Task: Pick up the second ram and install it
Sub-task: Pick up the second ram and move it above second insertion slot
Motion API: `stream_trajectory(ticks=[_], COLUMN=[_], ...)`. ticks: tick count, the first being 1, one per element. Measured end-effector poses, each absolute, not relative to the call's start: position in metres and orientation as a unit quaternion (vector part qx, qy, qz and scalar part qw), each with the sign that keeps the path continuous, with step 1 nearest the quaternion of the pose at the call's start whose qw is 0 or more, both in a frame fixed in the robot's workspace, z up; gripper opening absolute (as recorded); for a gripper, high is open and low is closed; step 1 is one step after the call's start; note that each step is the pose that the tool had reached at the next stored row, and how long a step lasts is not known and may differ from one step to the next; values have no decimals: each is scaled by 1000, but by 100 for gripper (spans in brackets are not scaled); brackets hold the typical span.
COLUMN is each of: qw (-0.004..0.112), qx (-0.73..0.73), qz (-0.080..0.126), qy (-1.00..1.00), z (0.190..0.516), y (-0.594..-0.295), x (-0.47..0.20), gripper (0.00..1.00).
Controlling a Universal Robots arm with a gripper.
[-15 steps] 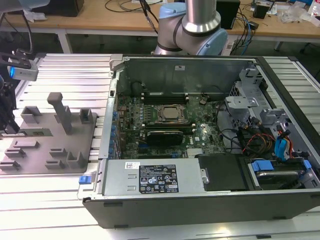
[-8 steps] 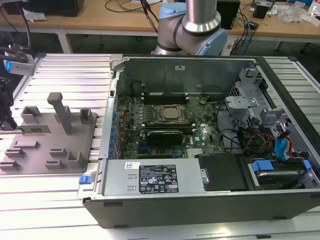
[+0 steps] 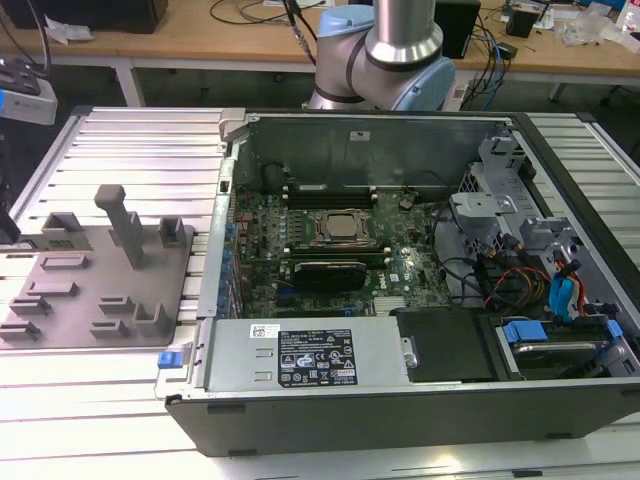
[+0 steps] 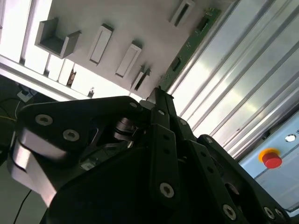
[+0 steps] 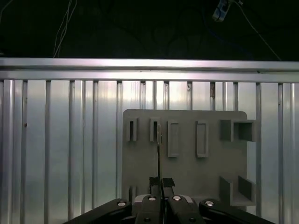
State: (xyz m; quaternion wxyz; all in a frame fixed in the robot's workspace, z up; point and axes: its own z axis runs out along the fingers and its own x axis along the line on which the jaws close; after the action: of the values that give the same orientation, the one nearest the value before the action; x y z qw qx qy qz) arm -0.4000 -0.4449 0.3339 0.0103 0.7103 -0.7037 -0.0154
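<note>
**Item: second ram, held in gripper**

Your black two-finger gripper [image 5: 159, 183] is clamped near the middle of the long, thin green circuit-board second ram [image 4: 192, 43]. Long axis: out on both sides of the fingertips, over the grey plastic fixture plate [image 5: 187, 163] (clear of its slots or not, cannot tell). Black open computer case [image 3: 400, 420]: beside the plate, toward the exterior view's right.

We see a green ram [image 4: 191, 46] with dark chips, a black gripper [image 5: 159, 182] and a plain grey plate [image 5: 187, 158]. Table [image 3: 130, 150]: silver, ribbed in parallel stripes. Arm [image 3: 400, 50]: silver with pale-blue joints. Case [image 3: 400, 425] black, board [image 3: 410, 270] green, clip [image 3: 172, 358] blue, cables [image 3: 512, 280] orange and red. Red button [image 4: 272, 160] on a yellow ring.
</note>
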Motion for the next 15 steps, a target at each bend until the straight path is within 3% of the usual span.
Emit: stream_trajectory(ticks=[15], qw=[9], qx=[710], qz=[-14], qy=[-704], z=[389], y=[-445], x=[-400], gripper=[9])
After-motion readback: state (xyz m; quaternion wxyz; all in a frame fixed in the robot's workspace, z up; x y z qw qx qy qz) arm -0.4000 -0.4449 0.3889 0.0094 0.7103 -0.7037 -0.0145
